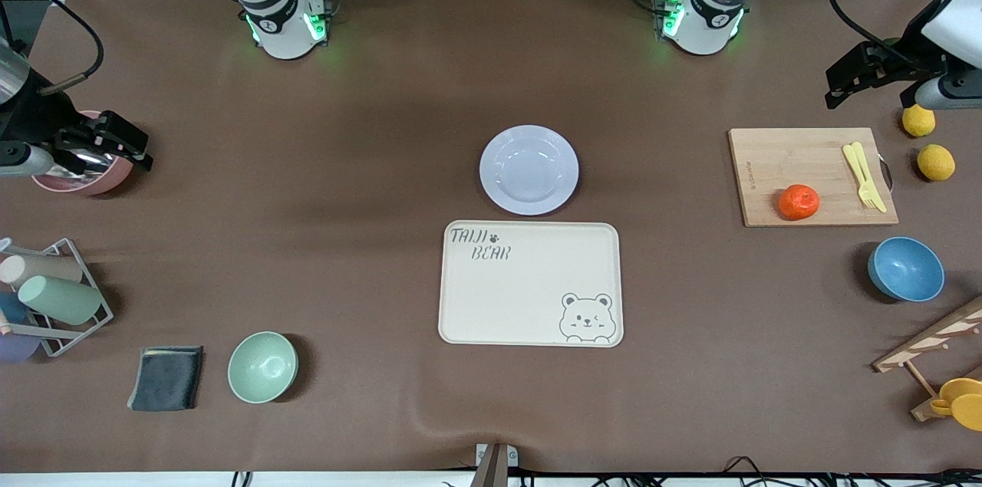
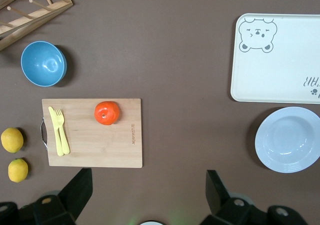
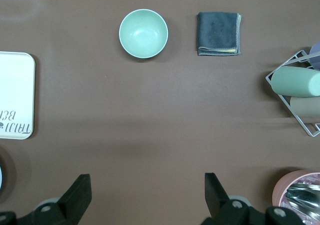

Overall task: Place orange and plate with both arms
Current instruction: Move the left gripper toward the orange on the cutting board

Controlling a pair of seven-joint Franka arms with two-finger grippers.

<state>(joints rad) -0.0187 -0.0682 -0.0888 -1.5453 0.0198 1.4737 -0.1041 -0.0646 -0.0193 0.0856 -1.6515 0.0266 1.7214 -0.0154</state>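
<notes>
While both wait, left pincer (image 2: 145, 195) wide open, empty, right pincer (image 3: 145, 195) likewise.

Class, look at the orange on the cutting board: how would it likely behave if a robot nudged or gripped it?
The orange is round and only slightly flattened, so a nudge would probably roll it across the flat cutting board, which seems to have no raised edge. Its skin looks smooth and shiny, so it might slip in a loose grip. Being small, it is probably light.

The left gripper (image 1: 832, 97) is hanging high over the table's left-arm end, fingers (image 2: 75, 190) spread wide and holding nothing. The right gripper (image 1: 142, 153) is hanging over the right-arm end, fingers (image 3: 77, 192) likewise parted and empty. Both arms are waiting.
</notes>
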